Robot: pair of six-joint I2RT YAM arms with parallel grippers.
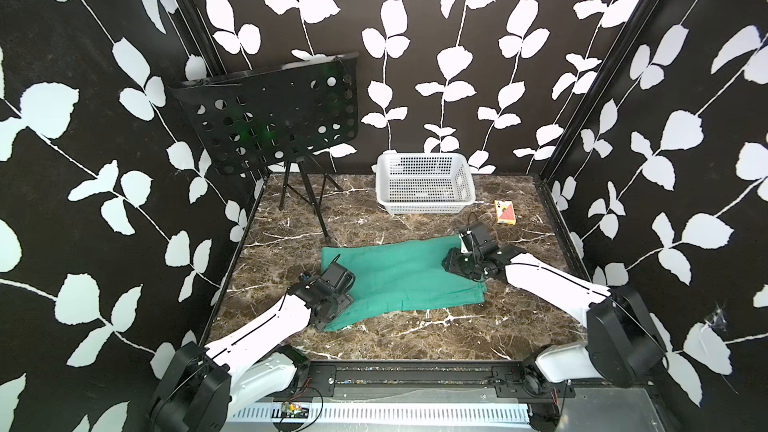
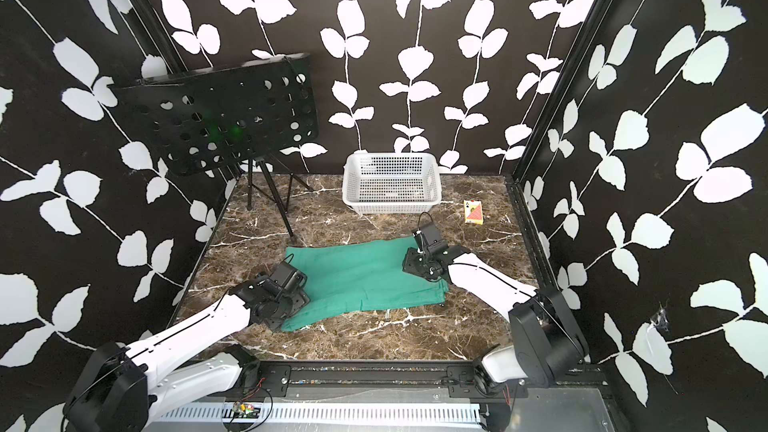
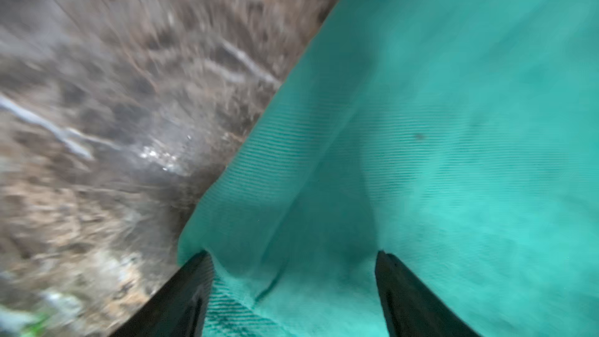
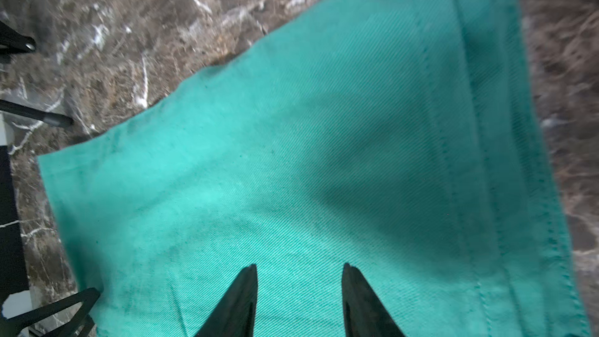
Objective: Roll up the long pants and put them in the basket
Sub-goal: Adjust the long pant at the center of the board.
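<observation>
The long pants (image 1: 395, 276) (image 2: 365, 280) lie folded flat as a teal-green slab in the middle of the marble table (image 1: 415, 334). My left gripper (image 3: 293, 254) is down on their left edge. Its jaws stand wide apart, and a soft ridge of cloth (image 3: 291, 209) is bunched between the fingertips (image 3: 202, 264). This view is blurred. My right gripper (image 4: 299, 266) hovers low over the pants' far right corner, open, with flat cloth (image 4: 291, 157) under it. Stacked hem layers (image 4: 505, 157) show along one side. In both top views the wrists (image 1: 332, 284) (image 1: 465, 259) hide the fingertips.
A white perforated basket (image 1: 424, 201) stands at the back of the table, behind the pants. A black perforated music stand (image 1: 270, 118) on tripod legs (image 1: 309, 201) is at the back left. A small orange card box (image 1: 506, 212) lies at the back right.
</observation>
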